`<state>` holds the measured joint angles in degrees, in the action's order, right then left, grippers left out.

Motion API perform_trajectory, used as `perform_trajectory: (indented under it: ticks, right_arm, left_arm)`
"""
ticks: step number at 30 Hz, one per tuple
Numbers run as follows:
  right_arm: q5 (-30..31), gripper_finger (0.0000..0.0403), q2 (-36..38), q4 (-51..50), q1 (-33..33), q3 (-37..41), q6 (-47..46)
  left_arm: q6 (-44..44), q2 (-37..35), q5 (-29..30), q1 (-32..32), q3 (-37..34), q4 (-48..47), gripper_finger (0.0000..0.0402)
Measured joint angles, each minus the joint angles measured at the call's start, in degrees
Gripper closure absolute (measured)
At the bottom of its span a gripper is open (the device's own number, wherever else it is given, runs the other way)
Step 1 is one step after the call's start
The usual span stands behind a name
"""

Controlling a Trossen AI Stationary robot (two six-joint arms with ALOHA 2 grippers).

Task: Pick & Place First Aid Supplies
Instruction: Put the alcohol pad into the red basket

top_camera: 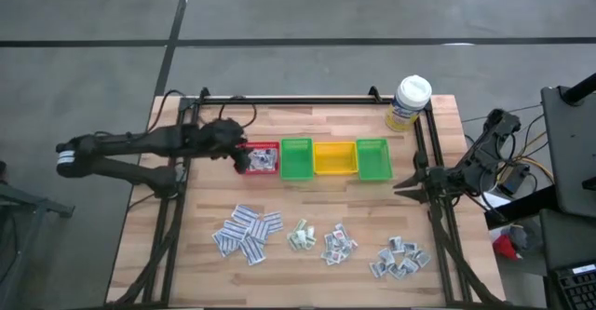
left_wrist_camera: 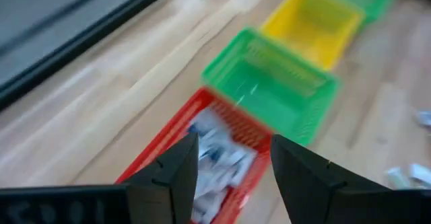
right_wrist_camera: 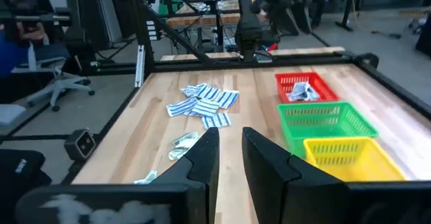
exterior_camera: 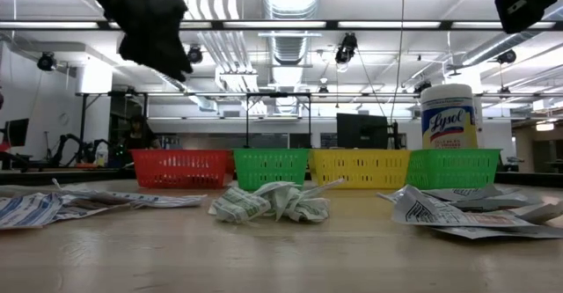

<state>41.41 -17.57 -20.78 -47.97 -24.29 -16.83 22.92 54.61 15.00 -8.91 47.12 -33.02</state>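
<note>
The left hand (top_camera: 244, 154) hovers over the red bin (top_camera: 262, 158) at the left end of the bin row, its fingers (left_wrist_camera: 176, 173) apart with nothing between them; white packets (left_wrist_camera: 217, 158) lie in that bin right below. Beside the red bin stand a green bin (top_camera: 296, 159), a yellow bin (top_camera: 335, 158) and a second green bin (top_camera: 372, 158), all touching in one line. The rest of the supplies lie on the counter (top_camera: 317, 124) in four loose heaps nearer the front edge: blue-striped strips (top_camera: 247, 233) at the left, a small greenish clump (top_camera: 301, 235), a squarish pile (top_camera: 339, 245), and a grey-printed pile (top_camera: 400, 257) at the right. A bottle (top_camera: 409, 102) with a white cap and yellow label stands at the far right corner. The right hand (top_camera: 402, 183) waits at the counter's right edge, off the supplies, its fingers (right_wrist_camera: 202, 158) close together with a narrow gap and nothing held.
</note>
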Motion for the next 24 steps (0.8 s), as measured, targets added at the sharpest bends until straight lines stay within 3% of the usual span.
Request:
perform_trajectory:
  ticks: [6, 13, 24]
  right_arm:
    - [-4.36, 0.0342, -4.58, -0.02, -0.02, -0.92, -4.54]
    - [-9.84, 0.0344, -13.59, -0.87, -0.01, -4.51, -10.35]
    - [-19.78, 0.0344, -31.83, -22.83, -0.02, -15.53, -34.18]
  left_arm:
    - [-6.21, -6.71, -0.21, 7.23, -8.64, 16.3, 0.0223]
    - [-7.06, -13.15, -0.19, 12.25, -17.92, 26.15, 0.0223]
    - [-7.32, -21.79, -0.13, 13.79, -28.7, 35.48, 0.0223]
